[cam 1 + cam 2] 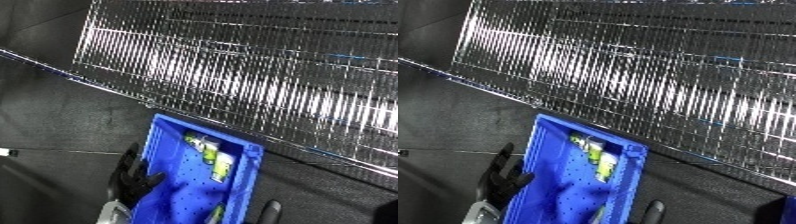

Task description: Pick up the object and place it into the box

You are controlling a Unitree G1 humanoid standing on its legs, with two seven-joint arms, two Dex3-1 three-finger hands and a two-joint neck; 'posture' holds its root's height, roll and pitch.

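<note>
— Where has the object ended up?

— Down in the blue bin (242,172), lower middle of the frame. There are green and white items (216,159) lying on the bin's perforated floor, towards its upper end, and another greenish bit shows at the very bottom edge, too cut off to name.

— And the robot hands?

— The left robot hand (133,179) is at the bin's left wall, lower left of the frame, black fingers open and spread at the rim. Its silver wrist just shows at the bottom edge. Of the right robot hand (270,210) only one dark finger pokes up beside the bin's right wall at the bottom; I can't tell whether it is released or clenched.

— What is behind the bin?

— A wire rack (664,85), shiny metal, filling the upper right and running on a slant across the frame. The bin sits just below its lower edge. Dark grey floor (53,120) covers the left side.
</note>
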